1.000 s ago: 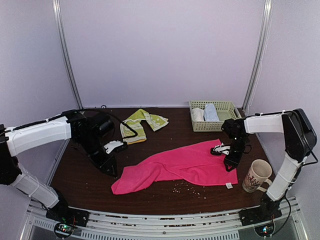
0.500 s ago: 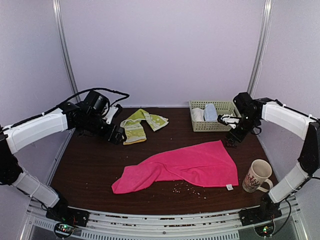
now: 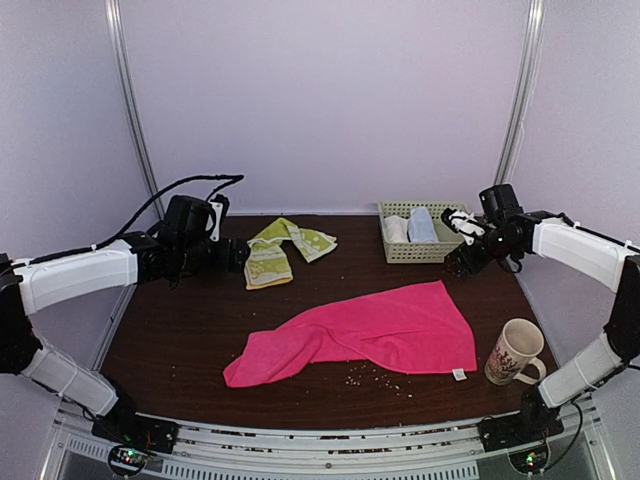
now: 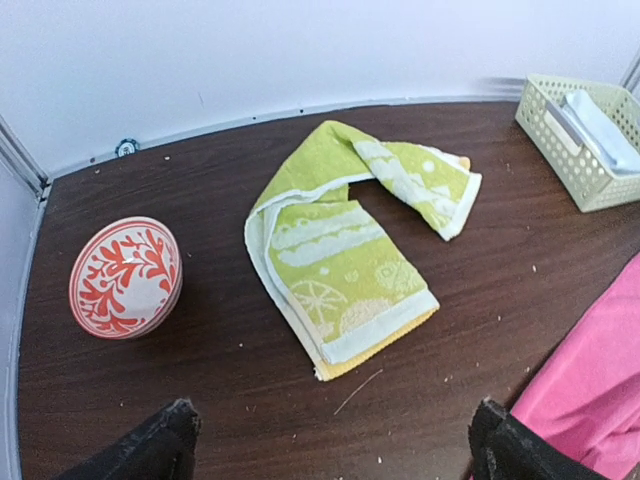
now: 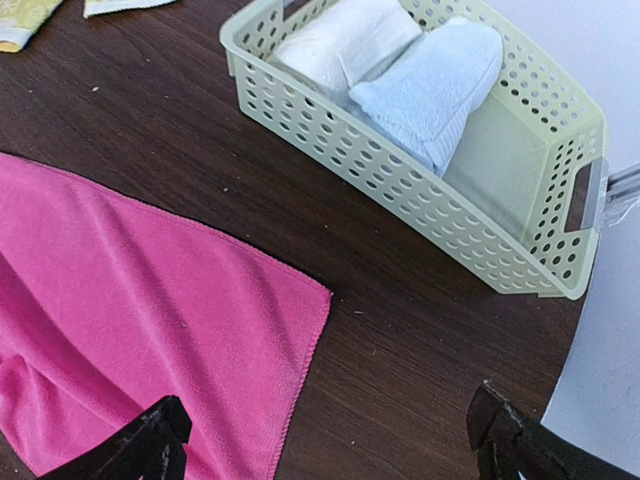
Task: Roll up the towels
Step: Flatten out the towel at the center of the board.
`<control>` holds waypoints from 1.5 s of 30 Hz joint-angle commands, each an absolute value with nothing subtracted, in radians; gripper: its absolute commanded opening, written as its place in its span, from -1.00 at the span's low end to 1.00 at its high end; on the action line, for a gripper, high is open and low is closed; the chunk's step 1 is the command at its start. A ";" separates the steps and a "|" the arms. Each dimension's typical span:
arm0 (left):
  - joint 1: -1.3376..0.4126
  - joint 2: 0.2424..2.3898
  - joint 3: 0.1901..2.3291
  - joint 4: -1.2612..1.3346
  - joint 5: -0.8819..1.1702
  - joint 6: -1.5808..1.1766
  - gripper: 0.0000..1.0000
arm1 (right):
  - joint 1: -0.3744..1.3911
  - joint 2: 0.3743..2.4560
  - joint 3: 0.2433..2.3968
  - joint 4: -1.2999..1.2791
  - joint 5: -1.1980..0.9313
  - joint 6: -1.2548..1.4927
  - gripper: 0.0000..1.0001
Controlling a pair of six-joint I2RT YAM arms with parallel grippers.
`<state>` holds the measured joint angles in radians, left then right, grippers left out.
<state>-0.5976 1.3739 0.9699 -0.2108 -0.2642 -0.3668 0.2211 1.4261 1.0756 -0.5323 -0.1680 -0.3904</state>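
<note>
The long hot-pink towel lies spread and creased across the middle of the table; its far right corner shows in the right wrist view. The shorter yellow-green towel with cream parts lies folded and bent at the back left. My left gripper hovers open just left of the yellow-green towel, with nothing between its fingers. My right gripper hangs open above bare table between the pink corner and the basket, also holding nothing.
A pale green basket at the back right holds a white and a light-blue rolled cloth. A patterned mug stands at the front right. A red-and-white bowl sits at the far left. Crumbs lie before the pink towel.
Both grippers have opened and pulled away from the pink towel towards the back, the left one to the yellow-green towel, the right one to the basket. The pink towel's right end now lies flatter.
</note>
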 commanded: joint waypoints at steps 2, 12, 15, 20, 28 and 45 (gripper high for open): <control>-0.583 1.470 0.994 -0.087 -0.129 -0.300 0.58 | 0.207 1.611 1.215 -0.610 -0.104 -0.295 1.00; -0.583 1.621 1.007 -0.105 0.096 -0.342 0.25 | 0.205 1.719 1.240 -0.625 -0.124 -0.312 0.89; -0.583 1.626 1.004 -0.096 0.107 -0.350 0.21 | 0.195 1.802 1.286 -0.660 -0.201 -0.331 0.06; -0.583 1.642 1.030 -0.143 0.110 -0.332 0.13 | 0.187 1.897 1.338 -0.680 -0.234 -0.331 -0.26; -0.584 1.652 1.018 -0.157 0.136 -0.347 0.09 | 0.177 1.963 1.384 -0.646 -0.194 -0.318 -0.29; -0.583 1.651 0.971 -0.167 0.107 -0.364 0.06 | 0.173 2.007 1.407 -0.636 -0.273 -0.339 -1.00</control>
